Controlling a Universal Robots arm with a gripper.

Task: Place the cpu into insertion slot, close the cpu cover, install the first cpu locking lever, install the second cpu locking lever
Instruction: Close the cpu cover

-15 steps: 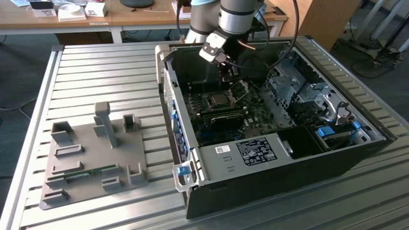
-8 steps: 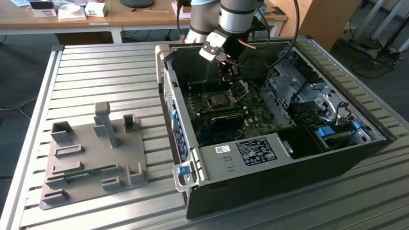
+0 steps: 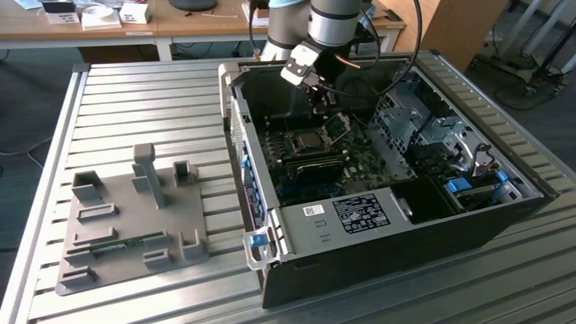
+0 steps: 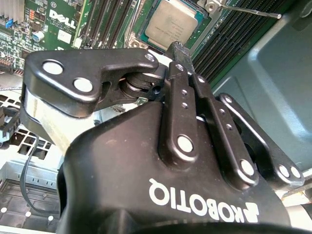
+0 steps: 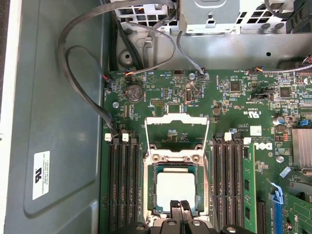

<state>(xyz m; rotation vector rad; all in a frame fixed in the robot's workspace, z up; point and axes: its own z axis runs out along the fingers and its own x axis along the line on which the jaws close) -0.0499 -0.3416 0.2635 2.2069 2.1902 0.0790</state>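
Cpu, a small flat square chip with a dull silvery-grey metal top (image 5: 175,189), lay seated in its socket on the green motherboard (image 5: 234,97), directly under the black gripper (image 5: 180,207), whose fingers were pressed together and empty. Just beyond the chip, the square silvery metal cpu cover (image 5: 176,118) stood open, its hinge on the chip's far edge.

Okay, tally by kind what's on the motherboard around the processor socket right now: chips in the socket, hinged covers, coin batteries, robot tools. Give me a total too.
cpu: 1
cpu cover: 1
coin battery: 1
tool: 1
Total: 4
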